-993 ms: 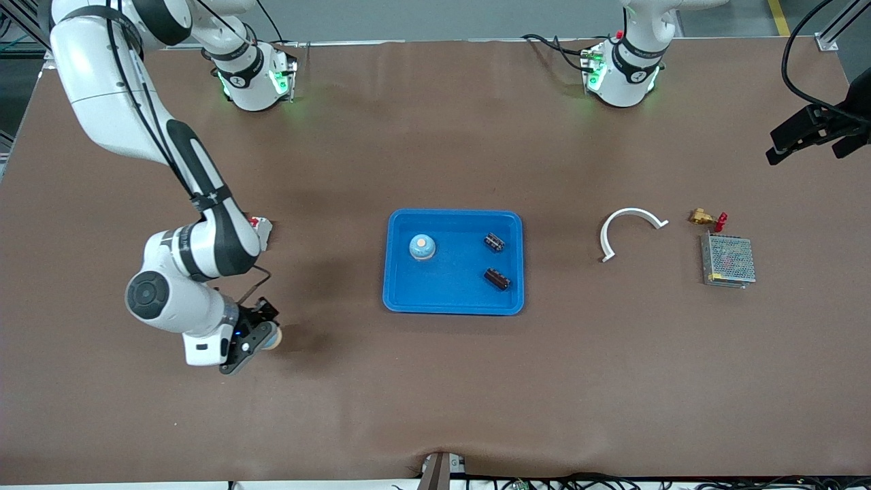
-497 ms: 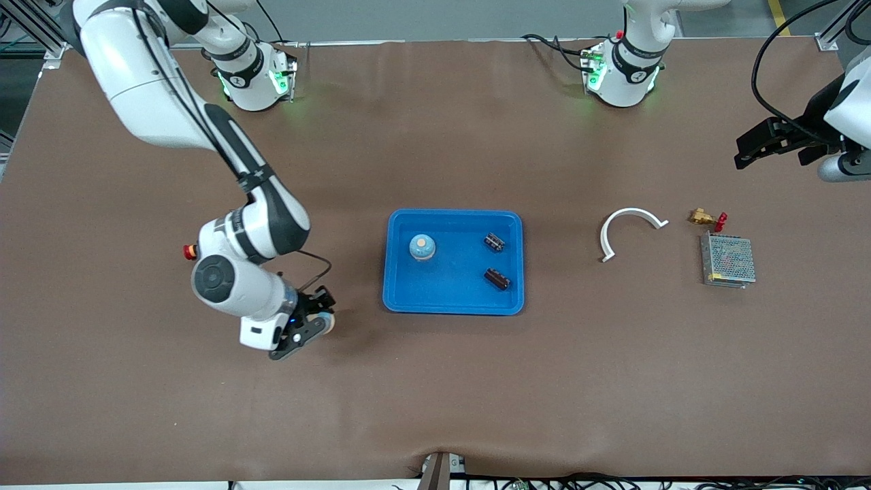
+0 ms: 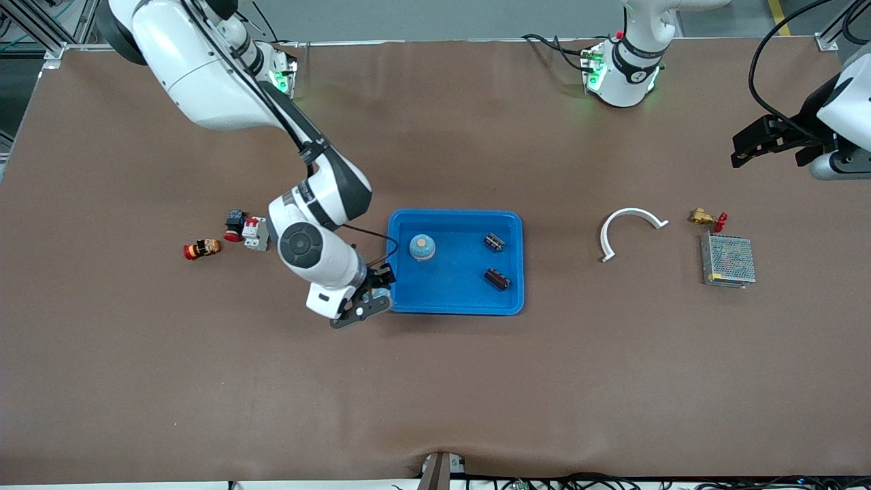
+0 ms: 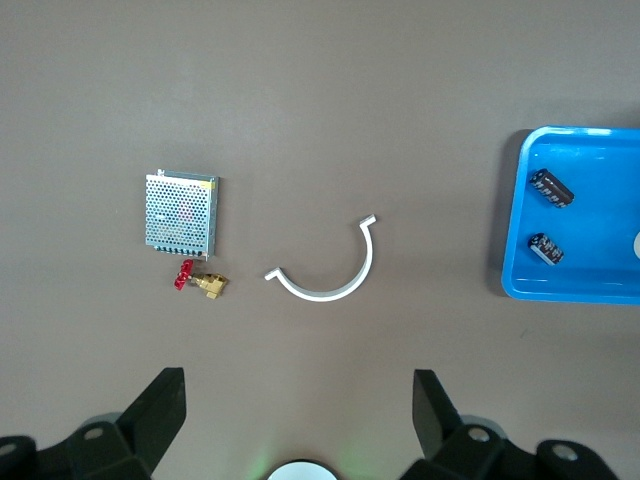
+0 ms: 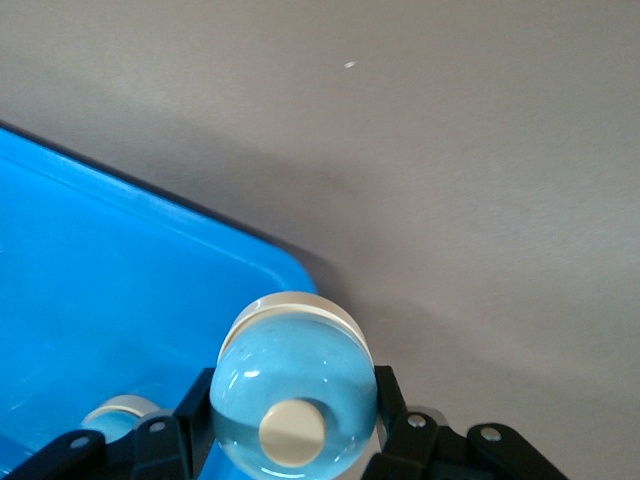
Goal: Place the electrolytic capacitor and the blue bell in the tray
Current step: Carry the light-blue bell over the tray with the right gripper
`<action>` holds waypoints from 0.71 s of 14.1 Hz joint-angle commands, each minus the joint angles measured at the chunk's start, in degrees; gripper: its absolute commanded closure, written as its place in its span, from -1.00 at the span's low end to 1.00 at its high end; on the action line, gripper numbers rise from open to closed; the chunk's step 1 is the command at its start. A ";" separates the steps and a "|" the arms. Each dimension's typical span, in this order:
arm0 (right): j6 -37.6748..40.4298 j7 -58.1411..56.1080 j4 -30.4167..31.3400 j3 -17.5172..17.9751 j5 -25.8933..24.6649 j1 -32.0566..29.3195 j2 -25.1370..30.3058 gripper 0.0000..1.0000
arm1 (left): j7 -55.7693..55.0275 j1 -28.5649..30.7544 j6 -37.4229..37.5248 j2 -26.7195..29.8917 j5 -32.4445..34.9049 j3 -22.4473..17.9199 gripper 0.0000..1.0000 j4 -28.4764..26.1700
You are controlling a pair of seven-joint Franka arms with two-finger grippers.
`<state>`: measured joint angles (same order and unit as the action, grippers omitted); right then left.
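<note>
right gripper [image 3: 371, 299]: over the corner of the tray that lies nearest the front camera on the right arm's end; fingers clamped on a blue bell [image 5: 294, 390], which fills the space between the pads in the right wrist view, its cream button facing the camera.
tray [image 3: 449, 303]: bright blue, rectangular, raised rim, at the middle of the table.
capacitor, nearer [image 3: 497, 278]: dark electrolytic capacitor lying on its side in the tray, in the half toward the left arm's end.
second bell [image 3: 422, 247]: blue with a cream button on top, standing upright in the tray, in the half toward the right arm's end.
capacitor, farther [image 3: 495, 241]: another dark one, lying in the tray farther from the front camera than the first, apart from it.
power supply [image 3: 728, 260]: metal mesh box on the table toward the left arm's end, well apart from the tray.
red push button [image 3: 201, 249]: lying on the table toward the right arm's end.
white arc [image 3: 629, 228]: curved plastic piece between the tray and the power supply.
circuit breaker [image 3: 256, 233]: white, just beside a small black and red part [image 3: 235, 222].
brass valve [image 3: 706, 218]: red handle, just beside the power supply's farther edge.
left gripper [image 3: 765, 139]: waiting in the air over the left arm's end of the table, fingers spread wide, nothing between them.
</note>
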<state>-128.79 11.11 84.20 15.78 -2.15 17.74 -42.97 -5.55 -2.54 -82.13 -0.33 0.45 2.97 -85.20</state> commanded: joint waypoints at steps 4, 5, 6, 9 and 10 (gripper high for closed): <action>-0.49 9.45 0.17 -0.84 -1.98 4.14 0.43 0.08 | 1.33 0.26 -0.31 0.68 -0.80 -0.34 -1.00 0.03; -0.93 10.15 0.17 -0.84 -2.15 4.58 0.34 0.08 | 1.33 0.26 -0.22 0.68 -0.80 -0.34 -1.00 0.03; -1.37 11.03 0.17 -0.84 -2.16 5.11 0.25 0.08 | 1.50 0.35 -0.22 0.77 -0.80 -0.34 -1.00 -0.06; -2.69 12.88 0.17 -1.80 -2.16 6.69 -0.19 0.08 | 2.47 0.09 -0.48 0.68 -0.45 -0.34 -1.00 0.03; -3.30 12.97 0.09 -2.41 -2.07 7.39 -0.27 0.08 | 2.56 0.08 -0.49 0.68 -0.54 -0.34 -1.00 0.03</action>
<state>-130.91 22.16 84.35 14.87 -3.38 23.45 -43.19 -4.23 -2.39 -82.33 -0.31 0.45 2.93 -85.18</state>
